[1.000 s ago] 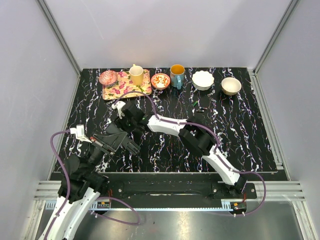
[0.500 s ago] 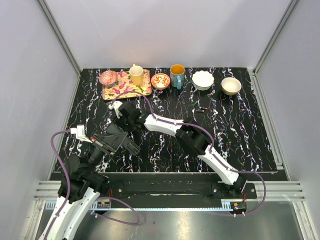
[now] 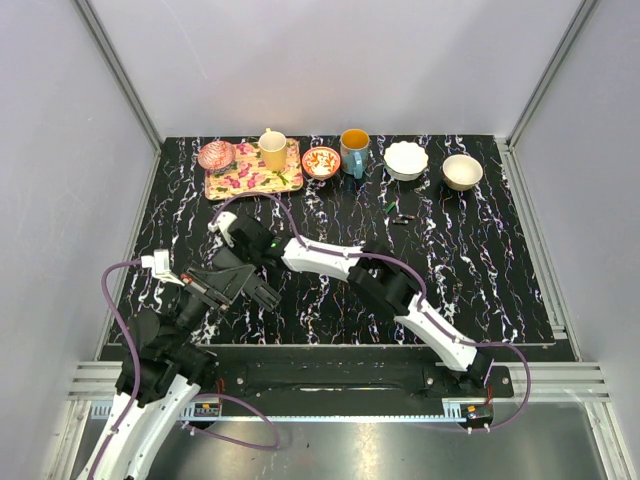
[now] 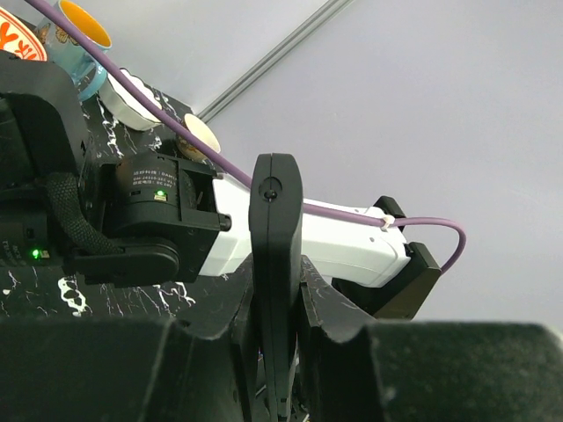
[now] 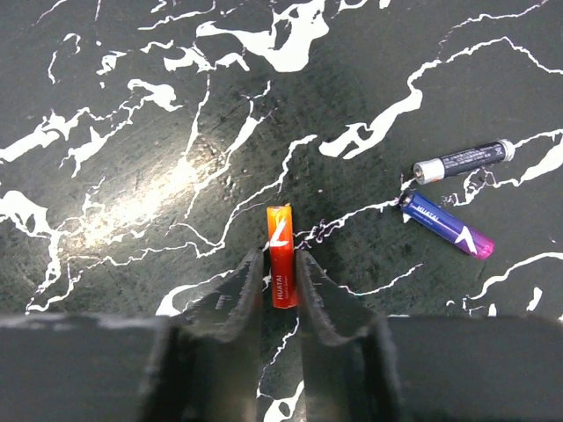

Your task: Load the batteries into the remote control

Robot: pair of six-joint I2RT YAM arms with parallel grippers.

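The remote control (image 4: 275, 255) sat clamped edge-on in the left gripper (image 4: 277, 330), jaws fully shut on it, held above the near left corner of the tabletop (image 3: 480, 280). Just beyond it, the right gripper (image 5: 281, 280) was down over an orange battery (image 5: 279, 230), jaws drawn in close on either side; whether they actually pinched it, I couldn't tell. A black battery (image 5: 464, 160) and a blue battery (image 5: 447, 225) lay near each other to one side.

The tabletop was black with white veining, boxed in by pale grey walls. Along its far edge stood a floral tray (image 3: 262, 181), a yellow cup (image 3: 272, 150), a blue mug (image 3: 354, 150) and a white bowl (image 3: 406, 160).

Since a second earlier the right arm had stretched further toward the left edge, while the left hadn't budged.
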